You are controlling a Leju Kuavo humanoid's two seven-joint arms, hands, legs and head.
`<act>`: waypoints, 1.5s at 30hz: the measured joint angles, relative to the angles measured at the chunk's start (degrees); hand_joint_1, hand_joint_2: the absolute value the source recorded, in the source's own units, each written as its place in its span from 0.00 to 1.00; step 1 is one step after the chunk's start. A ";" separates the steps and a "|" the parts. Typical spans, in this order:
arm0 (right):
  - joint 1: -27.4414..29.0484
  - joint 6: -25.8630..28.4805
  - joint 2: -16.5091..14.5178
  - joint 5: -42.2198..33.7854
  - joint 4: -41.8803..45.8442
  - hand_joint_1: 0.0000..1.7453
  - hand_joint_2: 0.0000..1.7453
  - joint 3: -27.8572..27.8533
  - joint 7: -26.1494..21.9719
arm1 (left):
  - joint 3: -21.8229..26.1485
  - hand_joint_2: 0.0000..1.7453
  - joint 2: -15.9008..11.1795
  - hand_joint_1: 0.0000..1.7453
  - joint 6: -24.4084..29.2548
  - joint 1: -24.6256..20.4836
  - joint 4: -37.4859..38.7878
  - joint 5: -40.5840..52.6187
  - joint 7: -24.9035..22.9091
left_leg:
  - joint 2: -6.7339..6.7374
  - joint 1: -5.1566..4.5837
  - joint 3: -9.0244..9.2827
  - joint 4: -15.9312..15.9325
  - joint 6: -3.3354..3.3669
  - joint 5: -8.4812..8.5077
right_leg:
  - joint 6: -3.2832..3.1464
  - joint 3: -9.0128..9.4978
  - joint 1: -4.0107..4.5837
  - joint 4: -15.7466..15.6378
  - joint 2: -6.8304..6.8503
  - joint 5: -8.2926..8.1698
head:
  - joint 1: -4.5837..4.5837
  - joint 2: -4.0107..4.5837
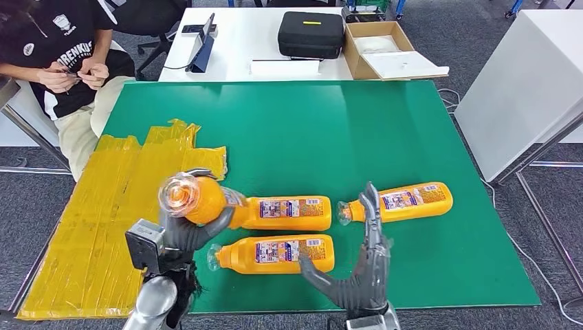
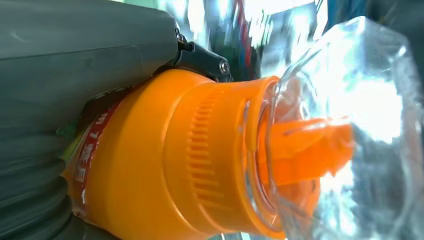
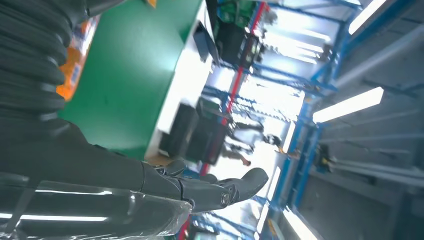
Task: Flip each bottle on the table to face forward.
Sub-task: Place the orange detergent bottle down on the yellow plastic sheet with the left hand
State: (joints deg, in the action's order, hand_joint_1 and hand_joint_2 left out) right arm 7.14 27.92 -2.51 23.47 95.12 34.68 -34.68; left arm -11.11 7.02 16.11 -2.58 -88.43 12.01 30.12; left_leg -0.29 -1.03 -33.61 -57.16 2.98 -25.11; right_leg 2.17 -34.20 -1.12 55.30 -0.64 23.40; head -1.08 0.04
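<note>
Four orange bottles with clear caps are on or over the green table (image 1: 330,130). My left hand (image 1: 182,234) grips the neck end of one bottle (image 1: 265,212), its cap end (image 1: 180,194) lifted toward the camera; up close its orange shoulder (image 2: 170,165) and clear cap (image 2: 350,125) are seen. A second bottle (image 1: 275,254) lies flat near the front edge, label up. A third bottle (image 1: 402,201) lies to the right, cap pointing left. My right hand (image 1: 361,265) stands upright between the second and third bottles, fingers apart and holding nothing; its fingers (image 3: 210,192) are spread.
Yellow crumpled sheeting (image 1: 117,206) covers the table's left side. A person (image 1: 62,55) sits at the far left. Behind the green table, a white table carries a black case (image 1: 311,33), a cardboard box (image 1: 385,48) and a tablet (image 1: 201,42).
</note>
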 joint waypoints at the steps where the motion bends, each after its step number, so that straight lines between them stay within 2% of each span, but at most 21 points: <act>1: 0.56 0.71 0.66 -0.14 1.07 0.00 1.00 -0.09 -0.32 | 1.31 1.00 -0.02 1.00 4.61 0.42 -0.50 3.42 0.39 | 0.00 0.00 0.00 0.00 0.00 0.00 | 0.00 0.00 0.00 0.00 0.00 0.01 | 0.01 0.00; 4: 1.91 2.19 2.16 -0.69 3.71 0.00 1.00 -0.42 -0.98 | 6.57 1.00 -0.29 1.00 17.68 1.44 -2.44 12.72 1.55 | 0.02 0.01 0.01 0.01 -0.01 -0.01 | -0.01 0.00 0.00 0.00 -0.01 0.02 | -0.01 -0.01; 6: 2.41 3.20 2.82 -0.84 4.64 0.00 1.00 -0.68 -1.21 | 10.71 1.00 -0.44 1.00 22.27 2.09 -3.60 19.20 3.10 | 0.01 0.03 0.03 0.01 -0.01 0.00 | -0.01 0.00 0.01 0.00 0.00 0.03 | -0.01 0.00; 10: 3.22 6.61 3.88 -0.56 5.33 0.00 1.00 -1.51 -1.51 | 19.18 1.00 0.99 1.00 23.54 2.68 -4.41 33.39 7.39 | -0.01 0.06 0.04 0.01 -0.03 0.02 | -0.01 0.02 0.01 0.00 0.00 0.04 | 0.00 0.00; 12: 3.64 7.61 4.24 -0.24 5.54 0.00 1.00 -1.80 -1.52 | 22.44 1.00 2.04 1.00 23.59 2.69 -4.42 36.40 8.20 | 0.02 0.05 0.05 0.01 -0.03 0.01 | -0.01 0.02 0.01 0.00 -0.02 0.03 | -0.01 0.00; 18: 4.40 9.38 5.03 2.46 6.19 0.00 1.00 -3.25 0.99 | 28.20 1.00 4.88 1.00 23.62 2.66 -4.25 49.74 9.30 | -0.03 0.03 0.04 0.00 -0.02 0.01 | 0.01 0.03 0.00 -0.01 0.02 0.04 | 0.00 0.00; 28: 4.90 9.56 5.56 3.93 6.54 0.00 1.00 -6.38 1.55 | 30.49 1.00 5.92 1.00 23.62 2.72 -2.67 54.25 8.38 | -0.01 0.03 0.05 0.00 -0.02 -0.01 | 0.02 0.01 0.00 -0.01 0.01 0.05 | -0.01 0.00; 32: 5.65 9.58 5.33 5.29 7.19 0.00 1.00 -9.13 1.12 | 30.45 1.00 6.09 1.00 23.62 3.05 0.17 58.55 6.43 | -0.01 0.03 0.05 0.00 -0.02 -0.01 | 0.06 0.01 0.00 -0.01 0.01 0.07 | 0.00 0.00; 38: 6.38 9.59 5.34 5.17 7.99 0.00 1.00 -11.17 0.78 | 30.55 1.00 6.62 1.00 23.63 2.82 5.57 61.14 5.93 | -0.02 0.01 0.04 0.00 -0.01 -0.01 | 0.07 0.01 0.00 -0.02 0.01 0.08 | -0.01 0.00; 45: 6.61 9.59 5.44 4.44 8.01 0.00 1.00 -12.01 0.14 | 30.78 1.00 6.39 1.00 23.70 1.04 13.04 71.94 -5.28 | 0.00 0.01 0.05 0.00 -0.01 -0.01 | 0.07 0.01 0.00 -0.02 0.01 0.08 | -0.01 0.00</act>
State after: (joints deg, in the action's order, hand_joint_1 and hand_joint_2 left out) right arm 13.76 37.51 2.92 27.91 103.13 22.67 -34.54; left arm 19.67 13.41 39.81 -1.53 -75.39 83.94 24.84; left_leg -0.30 -1.02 -33.56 -57.16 2.97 -25.13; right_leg 2.24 -34.19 -1.12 55.28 -0.63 23.47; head -1.09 0.04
